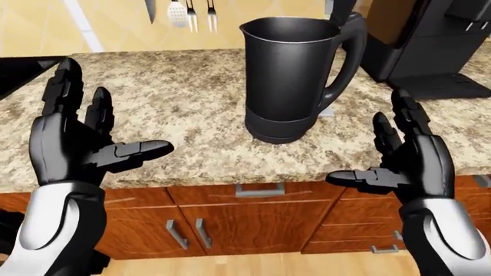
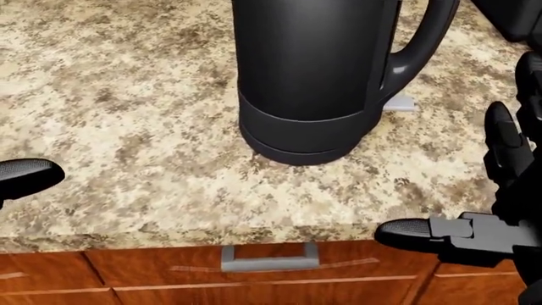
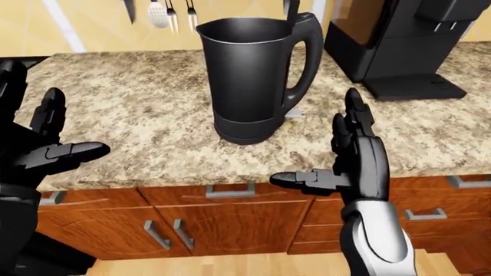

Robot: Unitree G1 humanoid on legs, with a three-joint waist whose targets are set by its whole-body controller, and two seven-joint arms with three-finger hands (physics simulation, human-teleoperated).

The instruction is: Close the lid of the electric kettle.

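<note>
the black electric kettle (image 1: 295, 77) stands upright on the speckled granite counter (image 1: 177, 109), handle to the view's right, its mouth open. the left hand (image 1: 76, 138) and right hand (image 1: 407, 158) hover either side, fingers spread wide, holding nothing, well short of the kettle.

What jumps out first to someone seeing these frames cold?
The tall black electric kettle stands upright mid-counter, its top open and its handle to the view's right. Both black hands are raised with fingers spread over the counter's near edge, the left hand at the left of the left-eye view and the right hand below the kettle's right; neither touches it. A black coffee machine stands at top right on the speckled granite counter.
</note>
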